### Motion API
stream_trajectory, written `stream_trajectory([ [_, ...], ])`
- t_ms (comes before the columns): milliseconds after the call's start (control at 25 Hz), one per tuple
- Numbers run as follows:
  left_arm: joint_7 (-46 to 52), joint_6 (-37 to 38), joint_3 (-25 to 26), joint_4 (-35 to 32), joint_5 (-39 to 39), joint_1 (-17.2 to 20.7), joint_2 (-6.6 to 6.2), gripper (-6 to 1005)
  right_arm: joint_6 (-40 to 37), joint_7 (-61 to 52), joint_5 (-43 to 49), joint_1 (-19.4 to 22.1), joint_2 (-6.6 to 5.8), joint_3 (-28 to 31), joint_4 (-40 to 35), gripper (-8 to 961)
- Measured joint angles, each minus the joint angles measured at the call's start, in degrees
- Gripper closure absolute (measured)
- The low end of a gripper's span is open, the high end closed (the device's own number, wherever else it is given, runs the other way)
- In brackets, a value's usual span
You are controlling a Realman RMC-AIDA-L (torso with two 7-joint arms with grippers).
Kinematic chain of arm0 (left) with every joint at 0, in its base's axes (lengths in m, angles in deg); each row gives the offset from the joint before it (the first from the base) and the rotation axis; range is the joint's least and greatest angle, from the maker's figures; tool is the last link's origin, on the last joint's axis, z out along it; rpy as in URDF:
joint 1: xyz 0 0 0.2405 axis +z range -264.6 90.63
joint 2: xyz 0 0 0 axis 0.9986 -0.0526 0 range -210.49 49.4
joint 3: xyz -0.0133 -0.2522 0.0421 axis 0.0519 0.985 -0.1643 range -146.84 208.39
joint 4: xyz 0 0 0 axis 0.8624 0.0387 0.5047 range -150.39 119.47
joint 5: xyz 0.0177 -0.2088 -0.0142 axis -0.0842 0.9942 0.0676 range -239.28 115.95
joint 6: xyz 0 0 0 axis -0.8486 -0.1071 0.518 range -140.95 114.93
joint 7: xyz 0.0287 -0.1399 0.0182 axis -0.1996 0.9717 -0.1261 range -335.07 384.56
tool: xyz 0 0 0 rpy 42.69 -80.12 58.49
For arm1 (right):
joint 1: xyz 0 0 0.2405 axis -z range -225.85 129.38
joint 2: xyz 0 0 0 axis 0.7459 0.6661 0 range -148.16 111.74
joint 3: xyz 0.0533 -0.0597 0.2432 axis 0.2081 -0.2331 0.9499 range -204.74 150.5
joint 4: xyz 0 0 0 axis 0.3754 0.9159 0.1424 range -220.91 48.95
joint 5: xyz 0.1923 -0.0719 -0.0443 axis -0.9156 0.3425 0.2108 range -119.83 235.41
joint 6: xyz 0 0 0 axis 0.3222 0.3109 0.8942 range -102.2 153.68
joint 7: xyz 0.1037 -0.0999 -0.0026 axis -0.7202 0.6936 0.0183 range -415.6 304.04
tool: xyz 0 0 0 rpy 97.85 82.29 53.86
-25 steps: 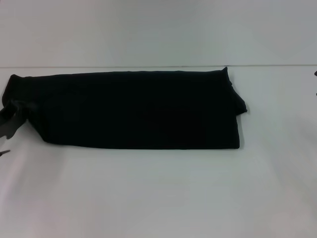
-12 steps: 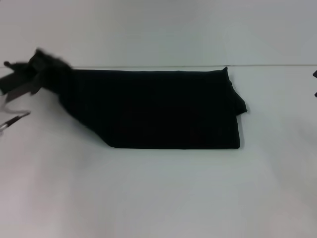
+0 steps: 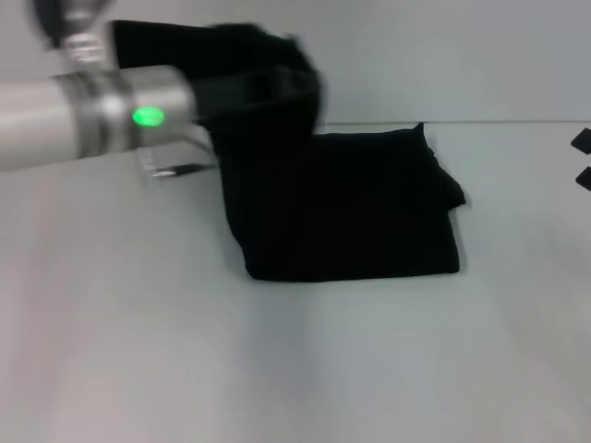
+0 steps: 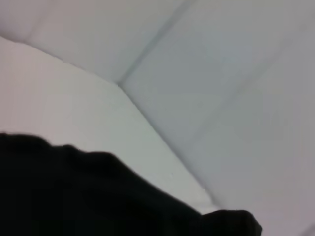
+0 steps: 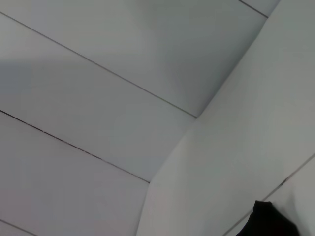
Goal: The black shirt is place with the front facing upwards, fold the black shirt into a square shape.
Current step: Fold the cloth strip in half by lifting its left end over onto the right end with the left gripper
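Black shirt (image 3: 351, 208) hangs from my left gripper (image 3: 268, 88), seemingly clamped on its lifted end; the rest lies rightward, right gripper (image 3: 583, 157) far.

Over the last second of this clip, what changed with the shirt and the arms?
The left gripper lifted the left end of the black shirt off the table and carried it up and rightward over the rest. The shirt's right end stayed flat; the right gripper stayed parked at the right edge.

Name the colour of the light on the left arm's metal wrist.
Green light, clearest in the head view.
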State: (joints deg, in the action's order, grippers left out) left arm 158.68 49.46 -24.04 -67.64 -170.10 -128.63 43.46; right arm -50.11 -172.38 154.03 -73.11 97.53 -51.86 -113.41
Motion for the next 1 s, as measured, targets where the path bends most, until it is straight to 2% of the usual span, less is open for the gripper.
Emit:
stream_trajectory([
  [160, -1.5, -6.2, -12.7, 1.1, -0.9, -3.7, -0.08, 954, 0.2, 0.4, 0.2, 0.1, 0.01, -0.1, 0.1, 36],
  [200, -1.9, -8.1, -16.3, 2.6, -1.6, -5.8, -0.1, 953, 0.2, 0.5, 0.2, 0.1, 0.0, -0.1, 0.2, 36],
  [240, -1.9, -8.7, -17.3, 3.3, -1.9, -6.6, -0.08, 953, 0.2, 0.7, 0.2, 0.0, 0.01, -0.1, 0.4, 36],
  [280, -2.1, -10.8, -21.0, 6.5, -3.0, -9.6, 0.08, 953, 0.2, 0.8, 0.2, 0.0, 0.01, -0.2, 0.6, 36],
  [320, -2.1, -10.8, -21.0, 6.5, -3.0, -9.6, 0.08, 953, 0.2, 0.9, 0.3, 0.0, 0.01, -0.2, 0.7, 36],
  [400, -2.2, -14.1, -25.7, 10.6, -3.6, -12.7, 0.3, 952, 0.4, 1.1, 0.3, 0.0, 0.01, -0.2, 0.8, 36],
  [440, -2.2, -14.7, -26.6, 11.1, -3.6, -13.1, 0.31, 952, 0.4, 1.2, 0.3, 0.0, 0.01, -0.3, 0.9, 36],
  [560, -3.1, -19.6, -36.1, 14.1, -3.5, -15.4, 0.57, 932, 0.4, 1.5, 0.4, -0.1, -0.01, -0.3, 1.3, 36],
  [640, -3.8, -21.2, -40.7, 13.5, -3.4, -15.5, 0.67, 893, 0.6, 1.6, 0.4, -0.1, -0.06, -0.3, 1.6, 36],
  [680, -3.8, -22.0, -44.7, 11.5, -3.5, -14.8, 0.69, 874, 0.6, 1.6, 0.4, -0.1, -0.09, -0.4, 1.6, 36],
  [760, -3.6, -21.9, -45.6, 10.2, -3.7, -14.1, 0.65, 836, 0.7, 1.6, 0.4, -0.1, -0.24, -0.4, 1.6, 37],
  [840, -3.1, -19.9, -44.1, 7.3, -3.9, -11.9, 0.57, 798, 0.5, 1.5, 0.5, -0.1, -0.48, -0.6, 1.6, 37],
  [920, -2.6, -16.4, -39.6, 4.2, -4.1, -8.9, 0.55, 759, 0.4, 1.3, 0.5, -0.1, -0.7, -1.0, 1.5, 37],
  [1000, -1.7, -12.0, -32.1, 1.2, -4.0, -5.2, 0.62, 691, 0.2, 1.1, 0.5, 0.0, -1.07, -1.5, 1.4, 37],
])
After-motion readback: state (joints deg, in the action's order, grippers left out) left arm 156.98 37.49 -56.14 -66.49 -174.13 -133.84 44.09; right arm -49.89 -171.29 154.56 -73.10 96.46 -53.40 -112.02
